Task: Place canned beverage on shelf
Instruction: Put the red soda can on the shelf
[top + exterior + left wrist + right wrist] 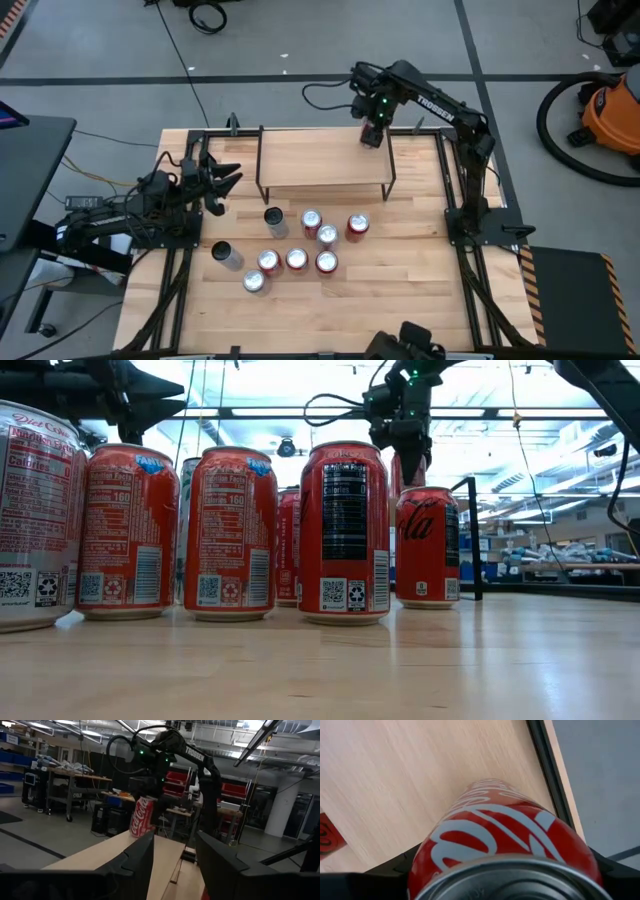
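The shelf (320,160) is a low rack with a light plank top on thin black legs, standing at the table's far middle. My right gripper (372,133) is over the shelf's far right corner, shut on a red Coca-Cola can (505,835), also seen in the left wrist view as the can (143,816). My left gripper (225,183) waits at the table's left side, open, with nothing between its fingers (142,855). Several more cans (300,245) stand upright on the table in front of the shelf. My right gripper pinches the can's upper side wall (445,845) just below the top rim, one finger (395,870) on each side. The fingers come from above, pointing down. The can hangs upright over the shelf's plank; I cannot tell whether its bottom touches the plank.
The standing cans are mostly red, with a silver one (254,282) and two darker ones (275,222) toward the left. Black frame rails (455,190) run along the table's sides. The shelf's top is bare to the left of the held can.
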Controlling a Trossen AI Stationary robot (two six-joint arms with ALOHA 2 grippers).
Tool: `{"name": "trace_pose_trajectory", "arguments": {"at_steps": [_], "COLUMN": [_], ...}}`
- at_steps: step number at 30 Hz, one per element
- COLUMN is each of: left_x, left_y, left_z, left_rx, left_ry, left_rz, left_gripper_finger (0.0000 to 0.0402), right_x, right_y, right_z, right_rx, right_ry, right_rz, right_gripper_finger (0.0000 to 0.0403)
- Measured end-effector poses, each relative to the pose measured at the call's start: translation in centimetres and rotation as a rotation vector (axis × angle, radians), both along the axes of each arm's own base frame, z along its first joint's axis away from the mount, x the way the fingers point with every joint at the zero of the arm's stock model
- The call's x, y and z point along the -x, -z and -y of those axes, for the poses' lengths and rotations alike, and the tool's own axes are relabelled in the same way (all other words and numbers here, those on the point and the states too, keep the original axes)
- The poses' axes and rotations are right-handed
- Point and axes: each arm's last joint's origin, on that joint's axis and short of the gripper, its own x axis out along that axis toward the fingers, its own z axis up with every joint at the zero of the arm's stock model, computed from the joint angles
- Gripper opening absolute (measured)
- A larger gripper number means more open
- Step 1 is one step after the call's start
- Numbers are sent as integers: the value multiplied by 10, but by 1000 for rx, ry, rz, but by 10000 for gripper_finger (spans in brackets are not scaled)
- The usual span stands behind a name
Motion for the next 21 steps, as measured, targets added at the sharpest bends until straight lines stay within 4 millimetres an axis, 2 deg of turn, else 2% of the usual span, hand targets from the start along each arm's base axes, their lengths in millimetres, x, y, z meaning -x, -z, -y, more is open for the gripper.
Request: {"name": "trace_pose_trajectory", "arguments": {"at_steps": [11, 21], "left_x": [0, 0], "left_y": [1, 0], "left_z": [0, 0], "left_rx": [15, 13], "left_ry": [4, 4], "left_rz": [-1, 2], "left_gripper_finger": [156, 156], "right_x": [-2, -1], "right_y": [2, -1], "right_z": [0, 0], "right_rx": [-26, 0], "right_ry": [-36, -37], "right_rz": [26, 19], "right_gripper_finger": [332, 385]}}
